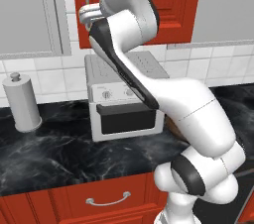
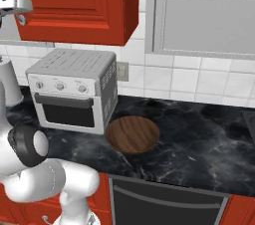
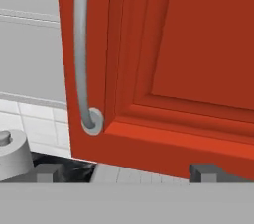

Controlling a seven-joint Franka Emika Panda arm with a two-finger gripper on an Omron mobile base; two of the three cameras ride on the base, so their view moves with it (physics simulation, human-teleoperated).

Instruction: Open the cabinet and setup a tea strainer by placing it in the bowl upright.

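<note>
Cabinet [image 3: 163, 54] door is shut, so the tea strainer is presumably behind it, unseen. We judge the step to be reaching for the silver bar handle [image 3: 81, 49]: centre it between the jaws, close on the bar's lower part, then pull along the door's arc. Gripper [image 3: 124, 173] is spread wide, holding nothing, raised near the door's lower corner. Wooden bowl [image 2: 132, 134] waits on the counter beside the toaster oven [image 2: 72, 94].

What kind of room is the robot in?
A kitchen, it looks like. There's a toaster oven on a dark marble counter, a wooden bowl beside it, and a red cabinet on the tiled wall.
</note>
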